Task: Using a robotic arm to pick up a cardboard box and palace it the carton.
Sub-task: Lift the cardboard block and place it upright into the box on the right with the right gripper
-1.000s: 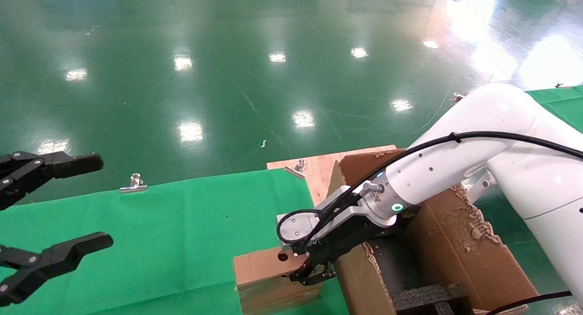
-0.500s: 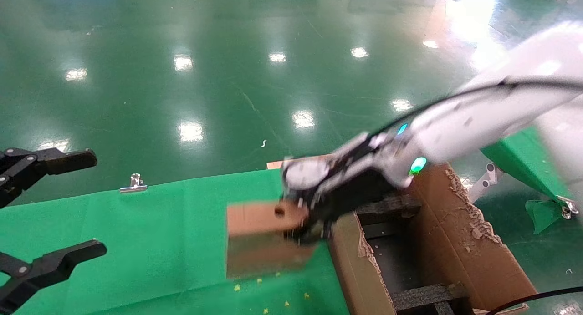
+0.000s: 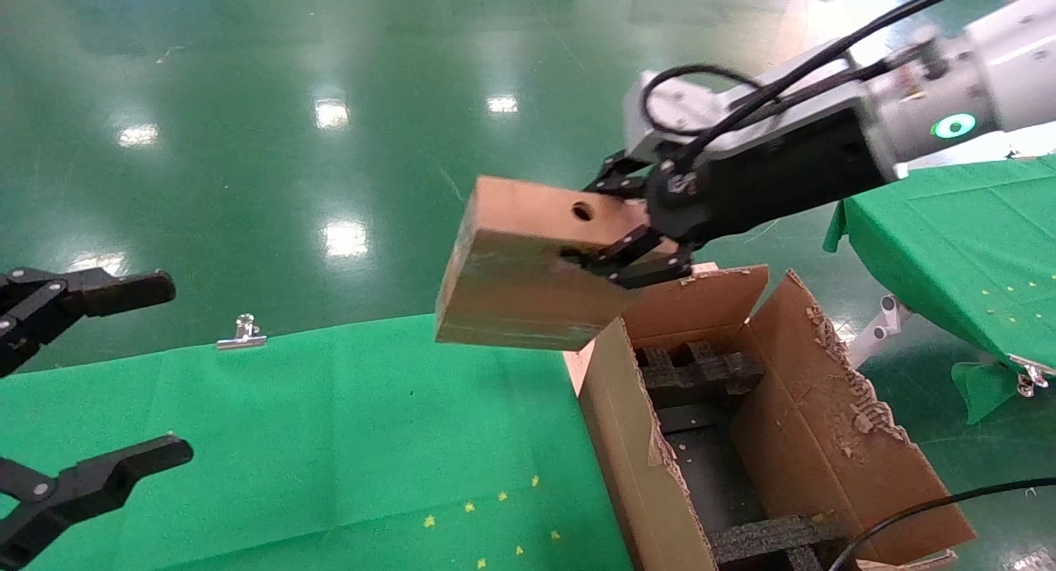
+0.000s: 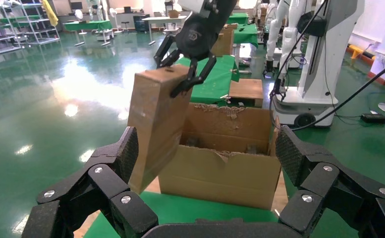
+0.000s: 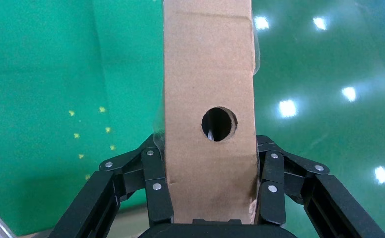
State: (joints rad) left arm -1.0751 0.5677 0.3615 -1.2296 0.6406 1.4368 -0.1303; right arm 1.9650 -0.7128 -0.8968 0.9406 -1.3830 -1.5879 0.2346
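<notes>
nearest the camera in the head view, the left gripper (image 3: 124,373) hangs parked at the robot's left over the green cloth (image 3: 330,439), its black fingers spread wide apart and holding nothing. the left wrist view looks out between those same fingers toward the work.

beyond it, to the robot's right, the carton (image 3: 825,447) stands open beside the cloth, with ragged torn flaps and black foam inserts (image 3: 701,369) down inside.

farther and higher, the right gripper (image 3: 631,228) on the white robotic arm (image 3: 973,76) is clamped on the cardboard box (image 3: 520,282). the box is in the air, clear of the cloth, hanging above the carton's near-left edge rather than over its opening, and tilted. the right wrist view shows one finger pressed on each long side of the box (image 5: 207,99), close to the end nearest the wrist, with the round hole (image 5: 219,124) on the face just beyond their tips; most of the box juts out past the fingertips.

the box looks stiff and light, probably empty or nearly so, since an end grip carries it without visible sag. its scuffed sides are covered with clear tape or film, perhaps slippery, and they could dent under hard squeezing. held by one end, it may swing, so a grip nearer the middle would be steadier.
</notes>
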